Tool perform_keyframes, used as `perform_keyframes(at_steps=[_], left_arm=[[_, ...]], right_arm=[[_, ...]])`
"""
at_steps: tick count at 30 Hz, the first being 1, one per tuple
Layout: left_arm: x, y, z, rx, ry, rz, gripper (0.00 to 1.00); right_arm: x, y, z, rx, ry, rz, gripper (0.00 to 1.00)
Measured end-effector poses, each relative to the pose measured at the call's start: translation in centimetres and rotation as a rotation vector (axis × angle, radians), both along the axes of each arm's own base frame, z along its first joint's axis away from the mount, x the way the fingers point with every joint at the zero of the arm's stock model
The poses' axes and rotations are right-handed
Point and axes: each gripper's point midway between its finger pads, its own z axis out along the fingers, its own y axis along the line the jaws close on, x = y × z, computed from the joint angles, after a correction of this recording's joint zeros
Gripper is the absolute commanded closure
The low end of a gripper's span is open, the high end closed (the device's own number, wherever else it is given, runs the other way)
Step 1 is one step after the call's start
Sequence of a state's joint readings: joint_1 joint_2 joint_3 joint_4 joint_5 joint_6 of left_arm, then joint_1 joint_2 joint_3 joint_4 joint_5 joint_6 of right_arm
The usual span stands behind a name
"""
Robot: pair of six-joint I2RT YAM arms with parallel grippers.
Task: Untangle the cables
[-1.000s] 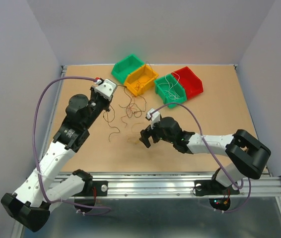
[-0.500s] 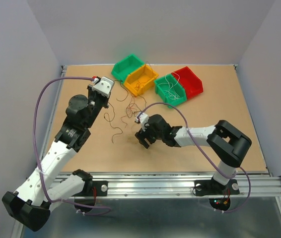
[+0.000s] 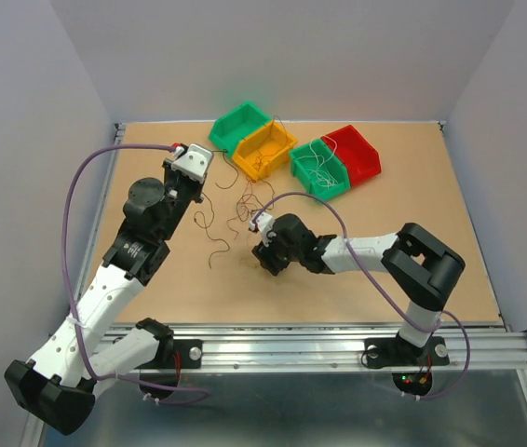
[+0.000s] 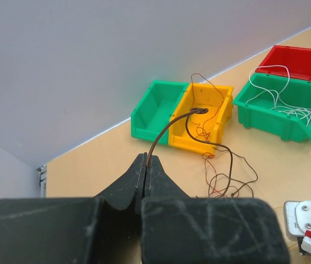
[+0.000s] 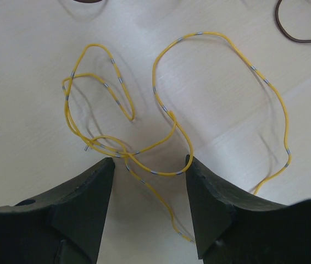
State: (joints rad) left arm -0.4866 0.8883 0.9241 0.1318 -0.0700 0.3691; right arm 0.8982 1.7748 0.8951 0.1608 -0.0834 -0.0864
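So the yellow cable (image 5: 173, 114) is lying flat on the counter (image 5: 29, 66) in loose loops, knotted on itself. It sits right between the fingers of the right tool (image 5: 150, 160), which is spread wide on either side of it; can't tell if it's actually touching.

The left tool (image 4: 146, 165) is pressed together, pinching a dark brown cable (image 4: 164, 129). That one arcs up off the tips, then drops back to a free end in the air, clear of a thin reddish tangle (image 4: 218, 179) on the counter in front of the yellow bin (image 4: 191, 140). There are white cables (image 4: 279, 102) in the green bin (image 4: 276, 125) beside it, with the red bin (image 4: 298, 58) behind that.
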Motion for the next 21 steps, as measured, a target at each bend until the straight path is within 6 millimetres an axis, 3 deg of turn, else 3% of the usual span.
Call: perform_keyframes(at_steps=[8,11,15,18,21], left_arm=[[0.1,0.1,0.0,0.0,0.0,0.004,1.0],[0.1,0.1,0.0,0.0,0.0,0.004,1.0],[0.1,0.2,0.0,0.0,0.0,0.007,1.0],[0.1,0.3,0.0,0.0,0.0,0.01,1.0],[0.2,0.3,0.0,0.0,0.0,0.01,1.0]], right_arm=[[0.2,1.1,0.1,0.007,0.01,0.019,0.41],[0.4,1.8,0.1,0.011,0.008,0.025,0.56],[0.5,2.1,0.1,0.014,0.011,0.026,0.91],[0.4,2.1,0.1,0.013,0.013,0.021,0.99],[0.8,1.6,0.7,0.012,-0.001,-0.015,0.99]])
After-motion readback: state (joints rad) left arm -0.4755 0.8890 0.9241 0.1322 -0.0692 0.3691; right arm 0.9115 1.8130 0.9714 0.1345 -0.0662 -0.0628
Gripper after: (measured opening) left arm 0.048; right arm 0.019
